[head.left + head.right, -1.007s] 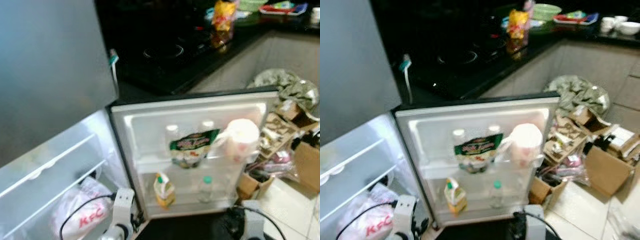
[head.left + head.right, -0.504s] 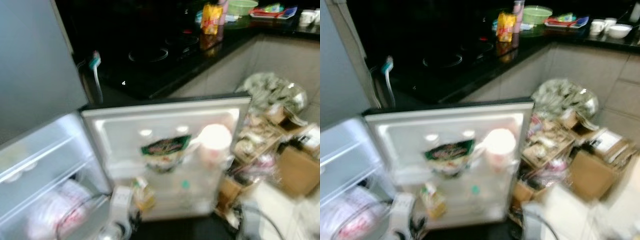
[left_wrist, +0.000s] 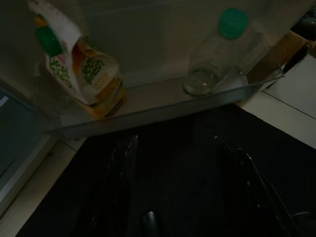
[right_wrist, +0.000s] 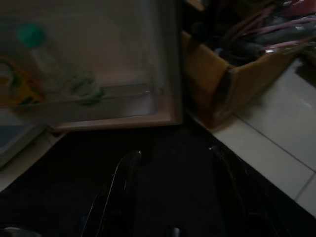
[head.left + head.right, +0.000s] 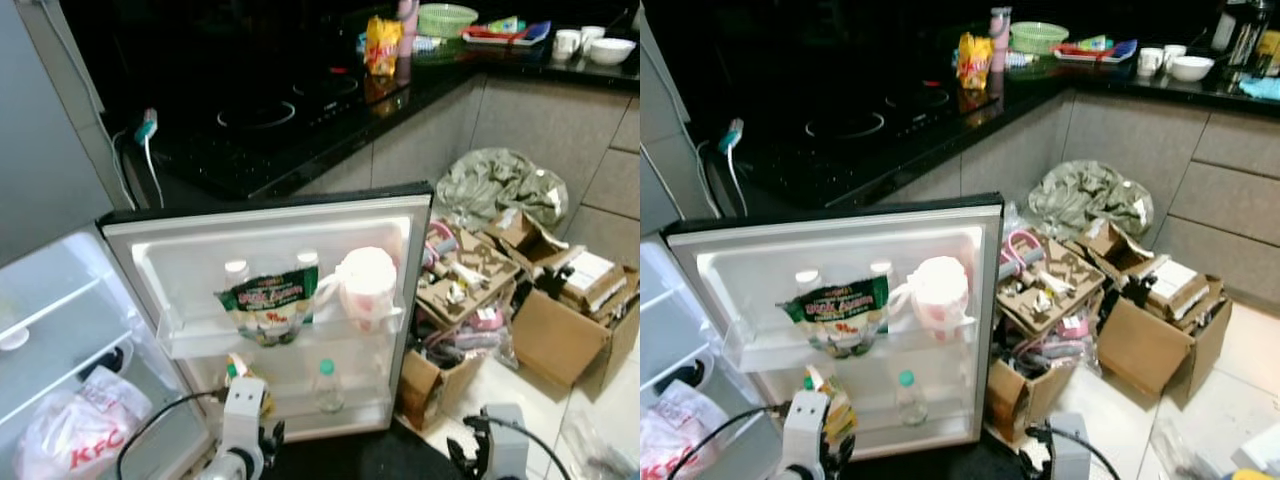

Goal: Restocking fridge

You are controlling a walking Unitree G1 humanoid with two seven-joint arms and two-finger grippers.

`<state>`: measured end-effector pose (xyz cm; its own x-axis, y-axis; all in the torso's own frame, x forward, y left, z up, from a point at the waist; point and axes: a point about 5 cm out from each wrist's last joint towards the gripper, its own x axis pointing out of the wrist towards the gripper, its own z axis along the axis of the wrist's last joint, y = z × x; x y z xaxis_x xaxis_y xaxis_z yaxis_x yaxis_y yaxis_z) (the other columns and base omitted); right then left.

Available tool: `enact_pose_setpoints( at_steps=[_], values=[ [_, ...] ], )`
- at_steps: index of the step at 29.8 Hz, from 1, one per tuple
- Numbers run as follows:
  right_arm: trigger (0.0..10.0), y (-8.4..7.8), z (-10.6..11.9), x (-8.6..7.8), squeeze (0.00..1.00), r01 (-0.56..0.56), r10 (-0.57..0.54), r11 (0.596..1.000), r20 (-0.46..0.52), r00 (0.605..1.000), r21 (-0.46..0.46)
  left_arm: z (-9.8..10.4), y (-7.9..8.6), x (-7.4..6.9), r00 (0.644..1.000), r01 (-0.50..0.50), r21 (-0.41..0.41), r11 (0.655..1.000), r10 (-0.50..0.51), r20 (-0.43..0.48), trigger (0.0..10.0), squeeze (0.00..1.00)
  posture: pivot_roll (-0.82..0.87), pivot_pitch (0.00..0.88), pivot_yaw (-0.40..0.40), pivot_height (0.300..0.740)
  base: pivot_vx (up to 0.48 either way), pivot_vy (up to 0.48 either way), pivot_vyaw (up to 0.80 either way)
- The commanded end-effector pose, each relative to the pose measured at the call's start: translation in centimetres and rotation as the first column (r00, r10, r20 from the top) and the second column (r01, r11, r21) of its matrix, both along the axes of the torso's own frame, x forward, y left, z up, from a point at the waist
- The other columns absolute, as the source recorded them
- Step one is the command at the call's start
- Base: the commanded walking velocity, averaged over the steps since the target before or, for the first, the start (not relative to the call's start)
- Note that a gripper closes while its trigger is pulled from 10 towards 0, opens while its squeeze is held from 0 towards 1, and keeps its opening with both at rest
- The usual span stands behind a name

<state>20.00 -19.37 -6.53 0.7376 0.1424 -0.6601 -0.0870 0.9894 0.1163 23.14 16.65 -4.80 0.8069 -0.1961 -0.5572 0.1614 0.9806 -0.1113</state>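
Note:
The small fridge's door (image 5: 270, 225) stands wide open. Its upper shelf holds a green pouch (image 5: 265, 310), a pink-and-white jug (image 5: 365, 288) and two bottles behind them. On the lower shelf stand a yellow-green carton (image 3: 86, 74) with a green cap and a clear bottle (image 3: 217, 54) with a green cap. A white KFC bag (image 5: 70, 440) lies inside the fridge at lower left. My left gripper (image 3: 175, 140) hangs open just in front of the lower door shelf, holding nothing. Over the black mat, my right gripper (image 4: 175, 152) is open near the door's outer corner.
Open cardboard boxes (image 5: 555, 335) full of clutter crowd the tiled floor right of the door, with a grey-green bag heap (image 5: 500, 185) behind. A dark counter with a hob (image 5: 260, 115) runs behind the fridge. A black mat (image 3: 187, 187) lies under both grippers.
The whole picture has shifted left, so the camera has turned right and the blur has cleared. The things on the door shelves have kept their places. Both arms still hang low.

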Motion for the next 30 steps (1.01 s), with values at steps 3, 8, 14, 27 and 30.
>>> enact_pose_setpoints(
  at_steps=[3,8,14,27,30],
  values=[
    [10.0,0.0,0.0,0.0,0.00,0.000,0.000,1.000,0.000,1.000,0.002,-0.4,0.3,-0.6,1.000,-0.018,0.000,1.000,0.018,-0.023,10.0,0.00,-0.08,0.025,0.036,0.740,0.000,0.000,0.00],
    [10.0,0.0,0.0,0.0,0.00,0.000,0.000,1.000,-0.001,1.000,0.002,-0.5,0.3,-0.7,1.000,-0.009,0.010,1.000,0.010,-0.027,10.0,0.00,-0.08,0.027,0.035,0.740,0.000,0.000,0.00],
    [10.0,0.2,-0.1,0.0,0.00,0.001,-0.001,1.000,-0.007,1.000,0.004,-0.6,0.2,-0.8,0.999,0.026,0.035,0.999,-0.025,-0.038,10.0,0.00,-0.07,0.026,0.037,0.740,0.000,0.000,0.00],
    [10.0,-0.1,-0.2,-0.2,0.00,-0.015,0.014,1.000,-0.025,1.000,-0.028,-0.6,0.0,-1.0,0.998,0.063,0.048,0.997,-0.062,-0.024,10.0,0.00,-0.07,0.024,0.038,0.740,0.000,0.063,0.00],
    [10.0,0.0,-0.6,-0.8,0.00,-0.133,0.125,0.986,-0.078,0.989,-0.103,-1.4,0.7,-2.2,0.993,0.096,0.108,0.989,-0.088,-0.076,10.0,0.00,-0.06,0.021,0.028,0.740,0.000,0.000,0.00]
  ],
)
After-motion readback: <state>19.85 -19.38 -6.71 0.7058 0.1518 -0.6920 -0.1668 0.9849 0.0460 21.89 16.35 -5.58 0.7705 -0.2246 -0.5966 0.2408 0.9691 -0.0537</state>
